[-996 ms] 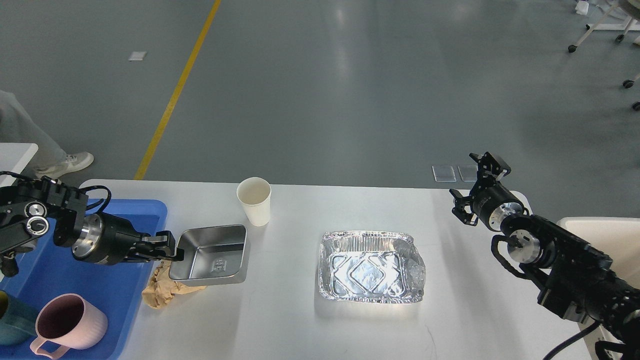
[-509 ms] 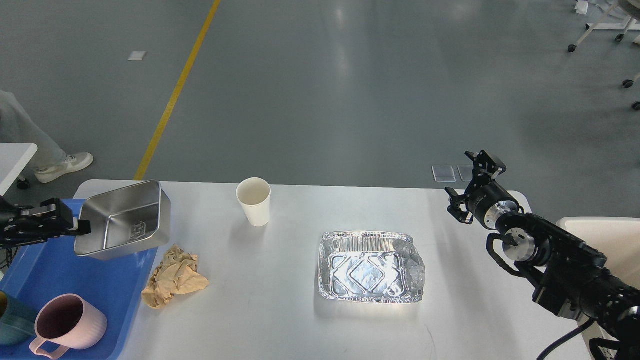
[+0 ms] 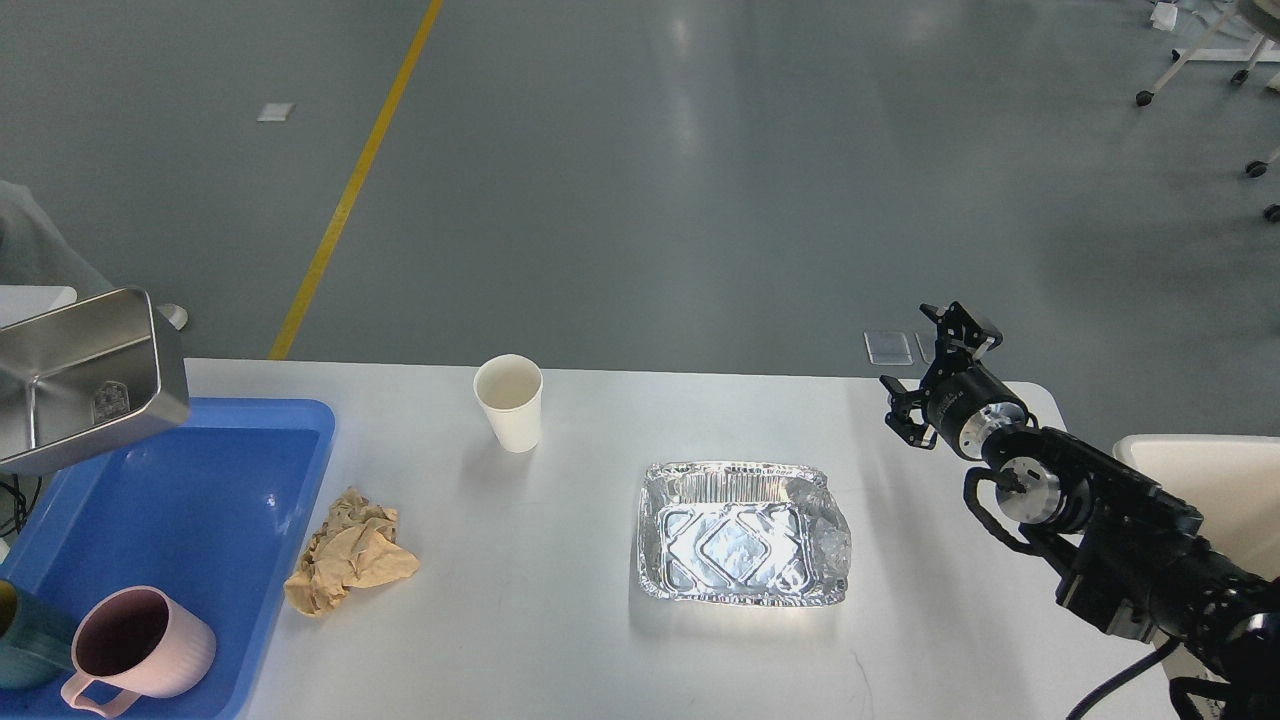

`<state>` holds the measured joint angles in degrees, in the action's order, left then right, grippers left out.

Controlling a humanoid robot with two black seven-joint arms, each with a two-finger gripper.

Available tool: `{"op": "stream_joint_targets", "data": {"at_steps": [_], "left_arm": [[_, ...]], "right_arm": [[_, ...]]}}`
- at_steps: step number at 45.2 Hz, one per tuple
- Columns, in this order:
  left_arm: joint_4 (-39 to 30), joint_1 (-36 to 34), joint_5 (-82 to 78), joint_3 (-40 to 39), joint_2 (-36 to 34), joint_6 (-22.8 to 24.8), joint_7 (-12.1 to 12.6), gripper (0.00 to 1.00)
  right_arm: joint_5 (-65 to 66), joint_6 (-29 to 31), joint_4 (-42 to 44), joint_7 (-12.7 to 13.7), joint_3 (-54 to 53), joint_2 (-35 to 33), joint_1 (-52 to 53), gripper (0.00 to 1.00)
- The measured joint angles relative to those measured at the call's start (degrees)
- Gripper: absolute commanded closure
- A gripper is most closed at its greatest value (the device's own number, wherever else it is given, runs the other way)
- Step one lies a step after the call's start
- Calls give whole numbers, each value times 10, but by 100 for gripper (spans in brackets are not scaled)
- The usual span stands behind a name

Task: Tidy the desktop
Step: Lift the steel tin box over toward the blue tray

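The desk (image 3: 600, 640) fills the lower half of the head view, and tidying it looks partly done. A pink mug (image 3: 135, 645) and a teal cup (image 3: 25, 650) beside it already sit in the blue tray (image 3: 200, 480), which lies on the left end of the desk. A steel pan (image 3: 85, 375) hangs tilted in the air above the tray's far left corner; it looks empty, and it is not yet set down.

What is left lies to the right of the tray. Just beside its right rim is a crumpled brown paper (image 3: 350, 550). Farther right and toward the far edge stands a white paper cup (image 3: 509, 402), upright and, as far as its mouth shows, empty. Right of the cup, near the middle of the desk, rests a foil tray (image 3: 740, 535) with a crushed right-hand corner; there may be a clear scrap in that corner, though the glare makes it hard to be sure. So three things remain, by my count, besides the pan.

The left hand is out of sight past the left edge, so I cannot tell how it holds the pan. The right hand (image 3: 930, 375) hovers over the desk, well right of the foil tray, fingers apart and holding nothing. A cream bin (image 3: 1215, 470) stands beyond it.
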<state>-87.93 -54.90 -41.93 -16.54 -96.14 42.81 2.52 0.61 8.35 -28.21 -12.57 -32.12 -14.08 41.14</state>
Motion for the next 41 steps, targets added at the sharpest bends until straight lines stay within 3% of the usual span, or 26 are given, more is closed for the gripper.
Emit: {"op": "stream_joint_targets", "data": {"at_steps": [10, 20, 41], "left_arm": [[13, 1, 1, 5, -13, -9, 0, 100], [53, 3, 5, 6, 17, -30, 1, 100], [283, 21, 14, 35, 177, -34, 13, 100]], "right_arm": [[0, 0, 0, 0, 0, 4, 0, 0], [0, 0, 0, 0, 0, 5, 0, 0], [0, 0, 8, 0, 0, 3, -5, 0]]}}
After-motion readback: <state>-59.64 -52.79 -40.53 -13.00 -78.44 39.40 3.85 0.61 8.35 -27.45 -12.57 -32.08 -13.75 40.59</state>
